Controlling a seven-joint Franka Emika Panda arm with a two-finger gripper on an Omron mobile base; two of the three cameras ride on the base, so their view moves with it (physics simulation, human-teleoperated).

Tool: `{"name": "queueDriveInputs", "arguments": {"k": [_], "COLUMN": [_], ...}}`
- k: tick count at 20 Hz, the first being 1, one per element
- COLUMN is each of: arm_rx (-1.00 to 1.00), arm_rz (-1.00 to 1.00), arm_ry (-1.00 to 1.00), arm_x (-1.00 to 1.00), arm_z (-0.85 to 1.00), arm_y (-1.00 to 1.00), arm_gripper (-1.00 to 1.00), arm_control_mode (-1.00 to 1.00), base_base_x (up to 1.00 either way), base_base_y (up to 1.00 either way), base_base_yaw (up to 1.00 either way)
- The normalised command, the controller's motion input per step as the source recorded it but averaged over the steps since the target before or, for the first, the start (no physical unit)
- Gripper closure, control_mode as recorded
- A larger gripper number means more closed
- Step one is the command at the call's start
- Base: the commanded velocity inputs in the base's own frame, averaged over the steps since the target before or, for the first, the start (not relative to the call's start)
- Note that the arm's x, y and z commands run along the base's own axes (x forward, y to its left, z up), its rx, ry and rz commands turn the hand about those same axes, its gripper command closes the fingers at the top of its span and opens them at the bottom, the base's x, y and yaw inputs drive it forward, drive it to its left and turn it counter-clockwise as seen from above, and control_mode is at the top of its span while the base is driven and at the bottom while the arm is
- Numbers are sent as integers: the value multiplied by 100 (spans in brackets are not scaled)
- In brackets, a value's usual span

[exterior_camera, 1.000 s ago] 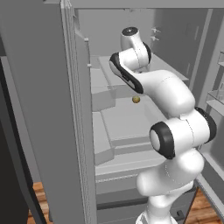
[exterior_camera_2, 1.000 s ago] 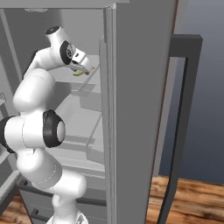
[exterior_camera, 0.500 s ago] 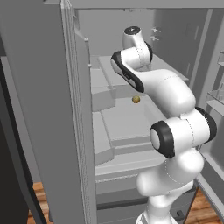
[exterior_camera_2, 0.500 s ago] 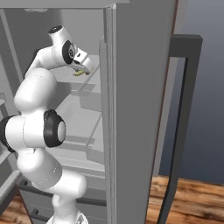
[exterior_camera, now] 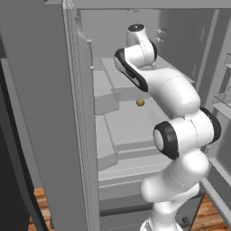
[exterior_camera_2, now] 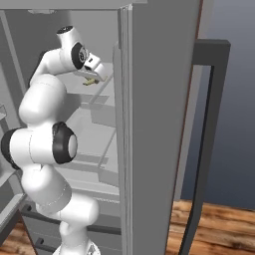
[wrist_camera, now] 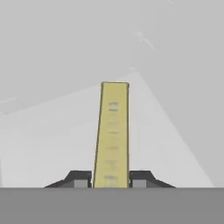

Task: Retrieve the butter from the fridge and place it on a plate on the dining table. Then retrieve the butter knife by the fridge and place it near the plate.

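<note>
The fridge [exterior_camera: 40, 113] stands with its doors open, and my arm reaches onto an upper shelf inside. The butter [wrist_camera: 112, 131], a thin yellow stick, is held just above that pale shelf and points away from the hand. My gripper [wrist_camera: 111, 180] is shut on the butter's near end, one dark fingertip [wrist_camera: 79, 178] pressed against each long side. From the right base view the gripper [exterior_camera_2: 94, 73] is angled down behind the fridge door [exterior_camera_2: 154, 99], with a bit of the butter [exterior_camera_2: 88, 82] showing under it. The plate, dining table and butter knife are out of view.
A round yellowish-brown ball of food [exterior_camera: 140, 102] sits on a lower shelf beneath my arm. Door bins [exterior_camera: 223, 101] line the open door on the right. A dark door handle [exterior_camera_2: 206, 129] stands to the right over wood flooring [exterior_camera_2: 219, 226].
The fingers have closed in from wide apart onto the butter stick. The arm and hand have barely shifted, and the butter is now a little off the shelf.
</note>
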Motion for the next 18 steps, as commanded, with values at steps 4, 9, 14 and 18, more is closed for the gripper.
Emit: {"name": "queueDriveInputs", "arguments": {"k": [4, 9, 14, 18], "arm_rx": [0, 0, 2, 2], "arm_rz": [0, 5, 25, 36], "arm_ry": [0, 0, 0, 0], "arm_x": [-4, -40, -54, -45], "arm_z": [3, 13, 5, 1], "arm_y": [0, -5, -19, -7], "arm_gripper": [100, 100, 100, 100], "arm_control_mode": [-100, -100, -100, -100], "base_base_x": [0, 0, 0, 0], "base_base_y": [0, 0, 0, 0], "base_base_yaw": [0, 0, 0, 0]}}
